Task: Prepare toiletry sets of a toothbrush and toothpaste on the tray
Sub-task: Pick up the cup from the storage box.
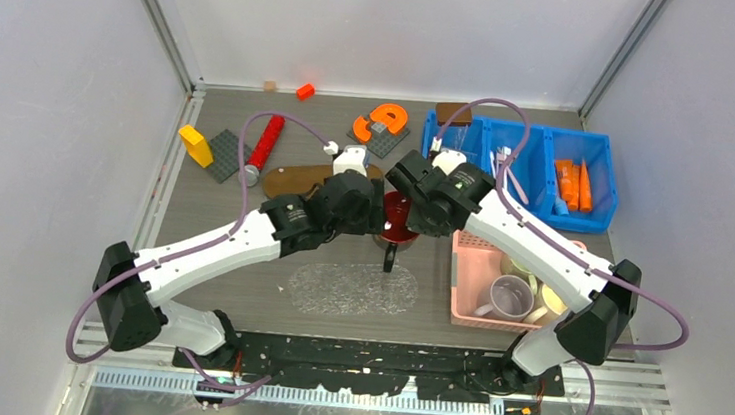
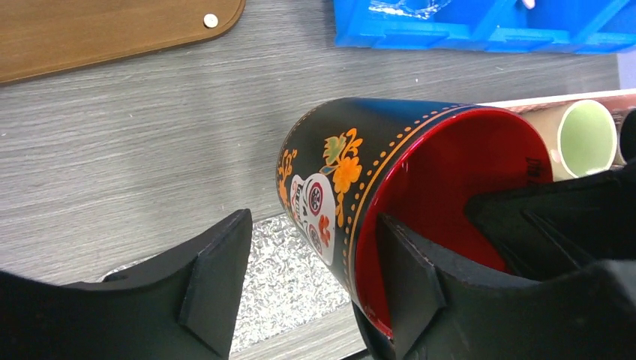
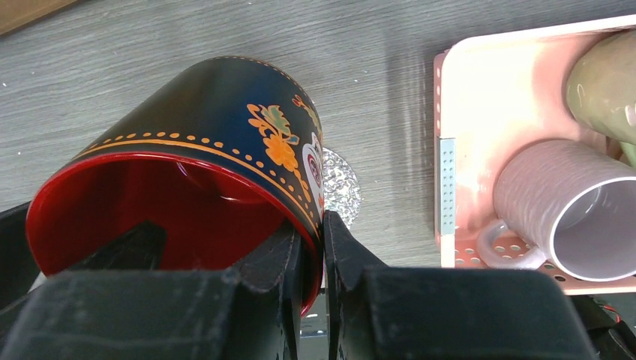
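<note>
A black mug with a red inside and orange flower pattern hangs tilted above the clear textured tray. My right gripper is shut on its rim, one finger inside and one outside. My left gripper is open astride the opposite wall of the mug: one finger is inside, and the outer finger stands apart from it. White toothbrushes and orange toothpaste tubes lie in the blue bin at the back right.
A pink basket with several mugs stands right of the tray. A brown wooden board lies behind the grippers. Toy bricks, a grey plate and an orange C-shaped block sit at the back left and centre.
</note>
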### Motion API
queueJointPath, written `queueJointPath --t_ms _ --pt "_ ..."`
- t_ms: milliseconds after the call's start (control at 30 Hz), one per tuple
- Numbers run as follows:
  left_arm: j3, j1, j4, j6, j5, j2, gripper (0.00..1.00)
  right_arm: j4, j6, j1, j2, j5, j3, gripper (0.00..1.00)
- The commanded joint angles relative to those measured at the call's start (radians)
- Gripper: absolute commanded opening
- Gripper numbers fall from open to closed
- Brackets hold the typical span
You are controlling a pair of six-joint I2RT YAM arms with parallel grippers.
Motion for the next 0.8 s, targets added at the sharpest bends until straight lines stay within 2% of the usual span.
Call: queueJointPath --t_ms 0,67,233,300,367,433,533,700,767 --pt "-0.006 -0.003 0.063 -0.023 -0.044 0.035 0.59 0.108 0.057 0.009 -0.014 0.05 0.041 0.01" --pt "-0.006 -0.003 0.062 -0.023 -0.042 0.051 0.46 0.113 0.06 0.011 -0.007 0.049 0.038 0.01" --pt "0.009 -0.004 0.03 -0.01 -0.052 0.07 0.01 0.133 0.064 0.016 0.013 0.042 0.025 0.01" --pt "0.021 -0.003 0.007 0.006 -0.057 0.067 0.0 0.149 0.063 0.016 0.011 0.035 0.016 0.04" --pt "0.033 -0.002 -0.015 0.023 -0.071 0.063 0.0 0.161 0.065 0.016 0.001 0.032 0.007 0.12" --pt "0.044 0.004 -0.036 0.035 -0.082 0.054 0.0 0.181 0.063 0.016 -0.017 0.032 -0.005 0.25" --pt "0.053 0.034 -0.061 0.052 -0.08 0.041 0.0 0.221 0.053 0.016 -0.067 0.038 -0.033 0.51" --pt "0.068 0.137 -0.098 0.086 -0.02 0.039 0.0 0.313 0.002 0.016 -0.154 0.048 -0.09 0.76" --pt "0.085 0.176 -0.122 0.105 -0.006 0.041 0.0 0.358 -0.022 0.016 -0.22 0.065 -0.127 0.89"
